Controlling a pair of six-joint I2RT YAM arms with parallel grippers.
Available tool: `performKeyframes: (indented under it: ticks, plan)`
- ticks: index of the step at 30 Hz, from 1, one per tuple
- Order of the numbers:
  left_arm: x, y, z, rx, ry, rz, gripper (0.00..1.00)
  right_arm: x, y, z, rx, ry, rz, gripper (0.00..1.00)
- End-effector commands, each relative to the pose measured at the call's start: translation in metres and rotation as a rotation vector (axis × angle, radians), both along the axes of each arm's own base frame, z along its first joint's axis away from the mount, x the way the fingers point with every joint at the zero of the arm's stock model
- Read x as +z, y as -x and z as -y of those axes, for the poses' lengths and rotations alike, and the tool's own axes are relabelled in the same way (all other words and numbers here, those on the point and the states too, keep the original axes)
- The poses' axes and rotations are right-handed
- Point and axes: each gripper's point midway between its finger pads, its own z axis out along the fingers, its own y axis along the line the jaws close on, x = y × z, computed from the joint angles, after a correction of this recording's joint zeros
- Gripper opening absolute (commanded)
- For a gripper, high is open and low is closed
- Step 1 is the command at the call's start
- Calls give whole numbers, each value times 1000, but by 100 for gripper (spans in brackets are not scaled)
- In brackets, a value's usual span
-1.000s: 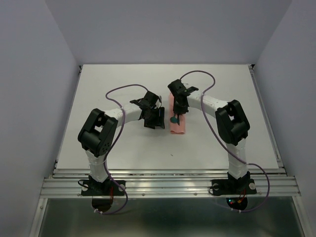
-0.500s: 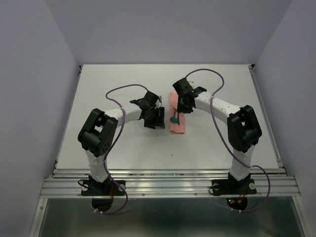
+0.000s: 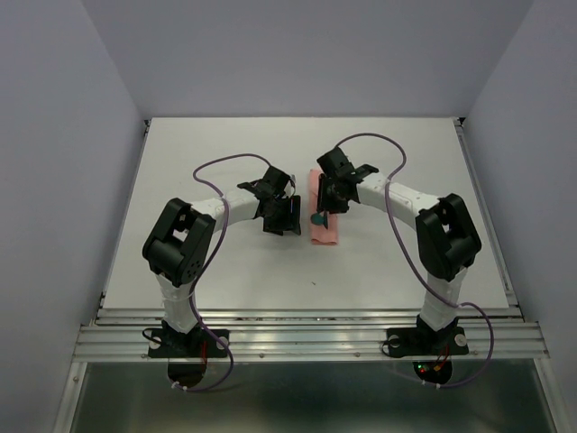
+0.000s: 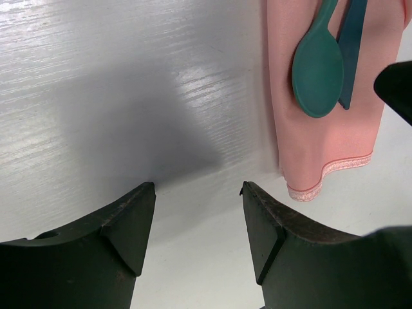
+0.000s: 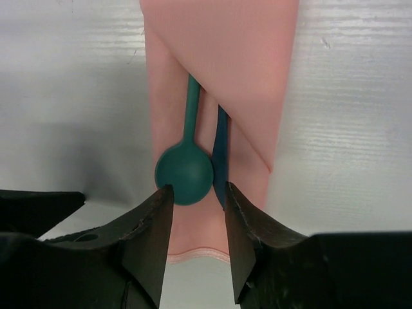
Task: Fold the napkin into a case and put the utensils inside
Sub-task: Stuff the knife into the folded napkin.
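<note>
The salmon-pink case (image 3: 324,216) lies as a narrow folded strip in the middle of the table. Two dark-teal utensils are tucked under its diagonal flap: a spoon (image 5: 185,174) with its round end sticking out, and a flat piece (image 5: 220,154) beside it. My right gripper (image 5: 196,201) hovers open and empty just above the case's near end (image 5: 215,248), fingertips on either side of the utensil ends. My left gripper (image 4: 196,193) is open and empty over bare table, left of the case (image 4: 322,148); the spoon (image 4: 317,64) shows at that view's top right.
Purple cables (image 3: 216,167) loop over both arms. The white table (image 3: 225,271) has a metal rail along its near edge (image 3: 306,338) and grey walls on three sides. The two grippers (image 3: 281,216) (image 3: 326,200) are close together at the case.
The right arm's elbow has swung to the right and its gripper has shifted slightly along the case. The spoon stays on the case. The left arm has not moved.
</note>
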Motion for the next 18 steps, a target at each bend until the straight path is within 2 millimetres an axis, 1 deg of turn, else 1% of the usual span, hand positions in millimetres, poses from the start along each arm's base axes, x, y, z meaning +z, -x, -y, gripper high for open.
performKeyframes:
  ticks: [1,2,4,5,6,9,13,18]
  plan:
    - [-7,1,-10,1,-52,-17,68,5,-25,-14,20,-4,79,42]
    - [-7,2,-10,1,-51,-16,68,7,-30,-15,17,0,90,43]
    - [-6,1,-10,2,-51,-14,68,5,-35,-17,21,11,94,42]
    - [-7,2,-10,2,-53,-16,68,-5,-36,-16,21,26,78,42]
    - [-7,2,-11,2,-53,-16,68,-4,-39,-18,19,25,81,42]
    - [-7,3,-11,3,-53,-18,68,-12,-42,-20,17,31,69,40]
    - [-6,2,-10,1,-52,-17,68,-16,-46,-21,16,39,70,31]
    - [-8,1,-10,1,-52,-20,68,-21,-48,-23,29,46,64,27]
